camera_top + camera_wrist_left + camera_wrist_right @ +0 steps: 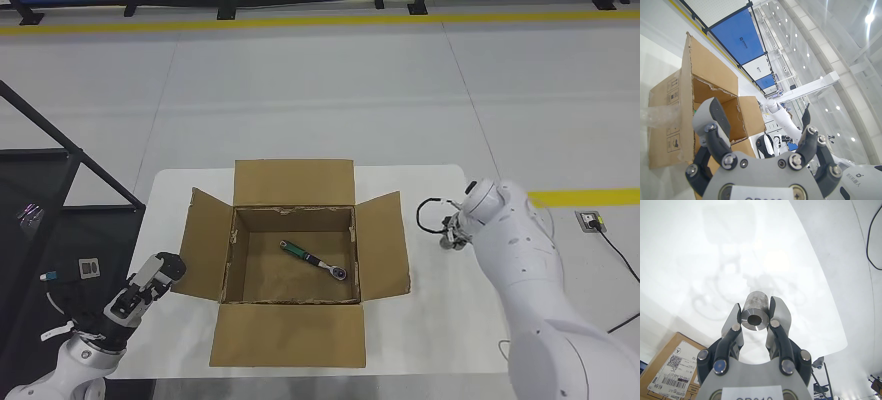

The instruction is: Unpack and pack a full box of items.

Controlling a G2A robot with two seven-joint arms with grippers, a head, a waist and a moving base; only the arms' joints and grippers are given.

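The cardboard box stands in the middle of the white table with all four flaps folded outward and its top open. The corrugated edges around the opening are torn and ragged; in the left wrist view the box has printed handling symbols and a strip of clear tape on one outer wall. A white shipping label with barcodes is stuck to the box corner seen in the right wrist view. One ratchet wrench, with a green handle and a metal head, lies diagonally on the box floor. The right gripper is positioned over bare table beside the right-hand flap, apart from the box. Its fingers are closed most of the way and clamp a short metal cylinder by its sides. The cylinder is dull grey on the barrel, machined bright on the near end face, with a round central bore. Contact between its far end and the table cannot be determined. The left gripper sits just outside the left-hand flap, fingers spread wide, nothing between them.
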